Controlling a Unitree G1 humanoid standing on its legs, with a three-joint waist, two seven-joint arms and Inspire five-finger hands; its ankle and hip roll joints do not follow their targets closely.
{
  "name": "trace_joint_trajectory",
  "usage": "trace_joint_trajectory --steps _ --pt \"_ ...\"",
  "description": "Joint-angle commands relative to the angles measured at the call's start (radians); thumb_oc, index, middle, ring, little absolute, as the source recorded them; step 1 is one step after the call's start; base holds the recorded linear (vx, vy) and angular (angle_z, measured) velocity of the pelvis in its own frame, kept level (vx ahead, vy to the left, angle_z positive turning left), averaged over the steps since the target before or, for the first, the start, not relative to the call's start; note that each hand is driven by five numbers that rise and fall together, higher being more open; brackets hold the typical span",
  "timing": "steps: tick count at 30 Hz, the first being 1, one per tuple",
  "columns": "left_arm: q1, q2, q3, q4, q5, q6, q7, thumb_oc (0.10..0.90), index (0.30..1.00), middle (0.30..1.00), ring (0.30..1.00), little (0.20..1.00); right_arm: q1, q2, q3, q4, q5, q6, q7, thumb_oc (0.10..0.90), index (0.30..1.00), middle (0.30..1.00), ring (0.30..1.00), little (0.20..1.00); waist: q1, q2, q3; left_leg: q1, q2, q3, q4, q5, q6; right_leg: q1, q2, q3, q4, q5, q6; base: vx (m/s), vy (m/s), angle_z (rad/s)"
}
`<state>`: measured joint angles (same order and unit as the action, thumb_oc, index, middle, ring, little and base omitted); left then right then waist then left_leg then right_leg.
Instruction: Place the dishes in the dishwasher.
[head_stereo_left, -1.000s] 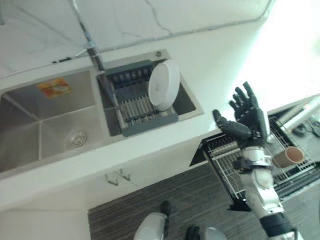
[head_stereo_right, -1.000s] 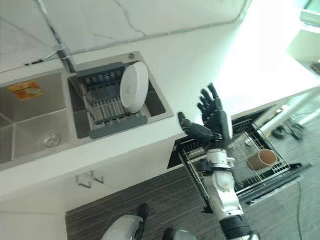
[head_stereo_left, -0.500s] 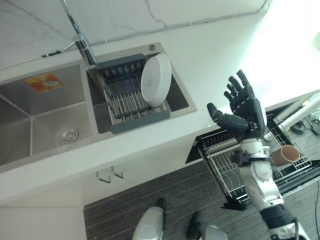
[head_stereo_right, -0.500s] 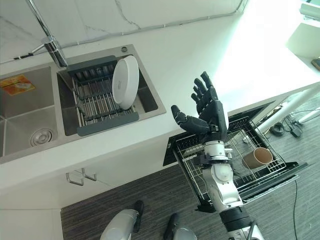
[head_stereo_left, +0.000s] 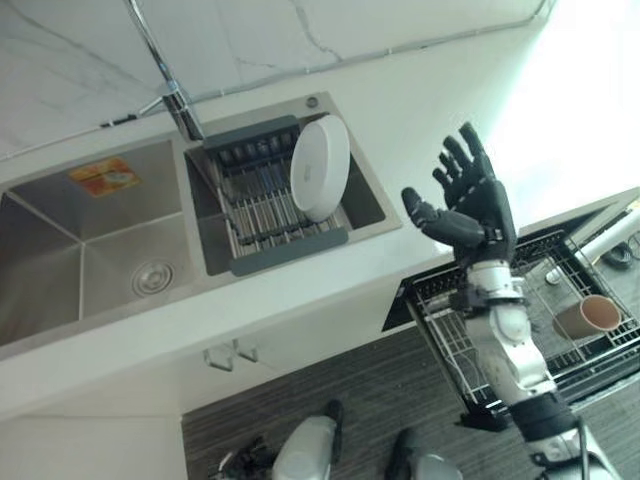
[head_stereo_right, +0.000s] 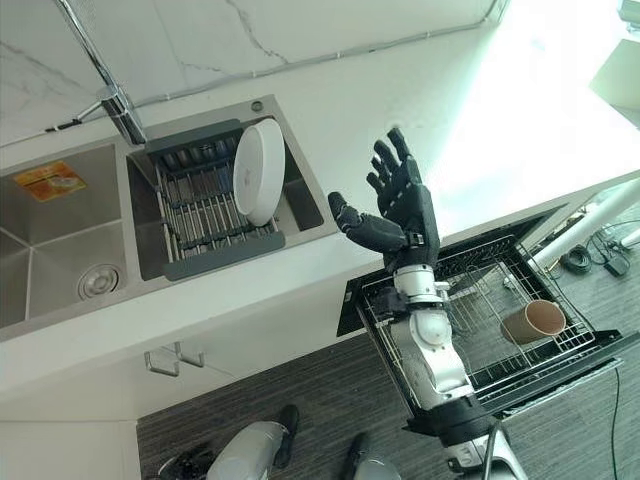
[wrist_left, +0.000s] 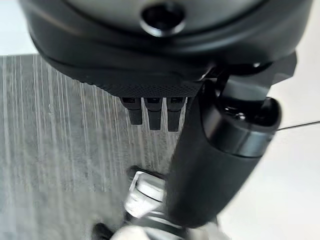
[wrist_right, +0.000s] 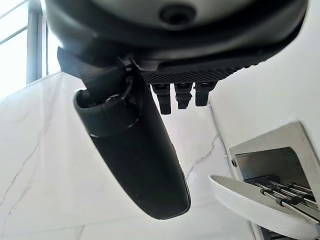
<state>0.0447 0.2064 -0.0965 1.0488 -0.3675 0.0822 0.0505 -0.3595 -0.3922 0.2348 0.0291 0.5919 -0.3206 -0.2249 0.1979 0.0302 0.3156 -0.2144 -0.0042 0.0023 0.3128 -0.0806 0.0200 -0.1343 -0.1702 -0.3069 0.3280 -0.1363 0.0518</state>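
Observation:
A white plate (head_stereo_left: 320, 167) stands on edge in the grey drying rack (head_stereo_left: 272, 200) over the right half of the steel sink (head_stereo_left: 90, 250); its rim (wrist_right: 250, 205) also shows in the right wrist view. My right hand (head_stereo_left: 470, 200) is raised above the counter's front edge, right of the sink, open with fingers spread and empty. Below it the dishwasher's lower rack (head_stereo_left: 560, 350) is pulled out, with a brown cup (head_stereo_left: 588, 316) lying in it. My left hand (wrist_left: 210, 165) hangs over the floor, fingers straight, holding nothing.
A tall tap (head_stereo_left: 170, 85) rises behind the sink. The white counter (head_stereo_left: 420, 110) runs right of the sink to a marble back wall. Dark striped floor (head_stereo_left: 370, 400) lies in front of the cabinets.
My right hand has risen and moved left toward the sink, still open. The camera has shifted a little. The plate stays in the rack.

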Motion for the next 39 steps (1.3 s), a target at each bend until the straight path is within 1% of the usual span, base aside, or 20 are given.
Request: trace_joint_trajectory --steps 1,4,7,11,15,19,24,28,29,32,39 --pt "0.039 0.007 -0.033 0.023 0.027 0.016 -0.013 0.800 0.900 0.900 0.900 0.900 -0.118 0.002 -0.025 -0.129 0.017 -0.050 -0.010 0.800 0.900 0.900 0.900 0.900 0.023 -0.019 -0.005 0.005 0.018 -0.052 -0.013 -0.053 -0.019 0.054 -0.011 0.021 -0.028 -0.034 0.048 0.08 0.008 0.08" --pt "0.032 0.017 -0.031 0.038 0.029 0.026 -0.016 0.800 0.900 0.900 0.900 0.900 -0.144 0.008 -0.018 -0.115 0.037 -0.048 -0.018 0.800 0.900 0.900 0.900 0.900 0.023 -0.020 0.004 0.002 0.017 -0.057 -0.013 -0.049 -0.019 0.052 -0.010 0.026 -0.028 -0.034 0.046 0.07 0.015 0.04" --pt "0.028 0.028 -0.038 0.059 0.050 0.041 -0.017 0.800 0.900 0.900 0.900 0.900 -0.183 0.021 -0.014 -0.116 0.036 -0.023 -0.022 0.800 0.900 0.900 0.900 0.900 0.024 -0.014 0.022 -0.004 0.007 -0.076 -0.013 -0.043 -0.018 0.042 -0.001 0.040 -0.028 -0.033 0.039 0.03 0.019 0.08" --pt "0.027 0.036 -0.039 0.077 0.070 0.042 -0.030 0.800 0.900 0.900 0.900 0.900 -0.200 0.027 0.000 -0.117 0.039 -0.009 -0.040 0.800 0.900 0.900 0.900 0.900 0.031 -0.014 0.031 -0.004 0.005 -0.081 -0.013 -0.040 -0.018 0.046 -0.004 0.033 -0.028 -0.031 0.038 0.02 0.009 0.13" --pt "0.029 0.030 -0.040 0.078 0.040 0.040 -0.032 0.800 0.900 0.900 0.900 0.900 -0.221 0.041 0.005 -0.114 0.032 -0.007 -0.057 0.800 0.900 0.900 0.900 0.900 0.037 -0.008 0.035 -0.005 0.005 -0.082 -0.013 -0.039 -0.018 0.048 -0.007 0.028 -0.028 -0.030 0.038 0.00 0.010 0.05" --pt "0.026 0.028 -0.060 0.070 0.119 0.043 -0.039 0.800 0.900 0.900 0.900 0.900 -0.256 0.061 0.011 -0.115 0.018 -0.002 -0.088 0.800 0.900 0.900 0.900 0.900 0.051 -0.009 0.042 -0.006 0.002 -0.085 -0.013 -0.037 -0.017 0.053 -0.013 0.017 -0.028 -0.027 0.040 0.00 -0.001 0.08" --pt "0.033 0.027 -0.084 0.074 0.142 0.046 -0.044 0.800 0.900 0.900 0.900 0.900 -0.280 0.071 0.021 -0.117 0.015 0.005 -0.110 0.800 0.900 0.900 0.900 0.900 0.068 -0.018 0.045 -0.009 0.003 -0.085 -0.013 -0.038 -0.018 0.058 -0.018 0.006 -0.028 -0.027 0.043 0.00 -0.011 0.11" --pt "0.037 0.028 -0.094 0.071 0.149 0.047 -0.045 0.800 0.900 0.900 0.900 0.900 -0.286 0.078 0.022 -0.112 0.090 0.021 -0.103 0.800 0.900 0.900 0.900 0.900 0.075 -0.020 0.047 -0.011 0.004 -0.084 -0.013 -0.036 -0.018 0.060 -0.021 -0.002 -0.028 -0.026 0.043 0.00 -0.007 0.08" --pt "0.039 0.031 -0.098 0.064 0.148 0.051 -0.042 0.800 0.900 0.900 0.900 0.900 -0.288 0.092 0.027 -0.093 0.106 0.027 -0.118 0.800 0.900 0.900 0.900 0.900 0.081 -0.021 0.056 -0.004 0.005 -0.082 -0.013 -0.038 -0.019 0.070 -0.023 -0.006 -0.028 -0.029 0.044 0.01 -0.004 0.15" --pt "0.041 0.033 -0.099 0.060 0.150 0.053 -0.042 0.800 0.900 0.900 0.900 0.900 -0.292 0.100 0.024 -0.070 0.101 0.026 -0.129 0.800 0.900 0.900 0.900 0.900 0.084 -0.019 0.054 -0.010 0.006 -0.083 -0.013 -0.033 -0.019 0.068 -0.025 -0.010 -0.028 -0.026 0.044 0.00 -0.001 0.07" --pt "0.042 0.038 -0.113 0.048 0.159 0.047 -0.037 0.800 0.900 0.900 0.900 0.900 -0.327 0.100 0.012 -0.020 0.095 0.029 -0.158 0.800 0.900 0.900 0.900 0.900 0.092 -0.013 0.070 -0.011 0.006 -0.084 -0.013 -0.032 -0.020 0.072 -0.032 -0.017 -0.028 -0.027 0.045 0.00 0.009 0.03"
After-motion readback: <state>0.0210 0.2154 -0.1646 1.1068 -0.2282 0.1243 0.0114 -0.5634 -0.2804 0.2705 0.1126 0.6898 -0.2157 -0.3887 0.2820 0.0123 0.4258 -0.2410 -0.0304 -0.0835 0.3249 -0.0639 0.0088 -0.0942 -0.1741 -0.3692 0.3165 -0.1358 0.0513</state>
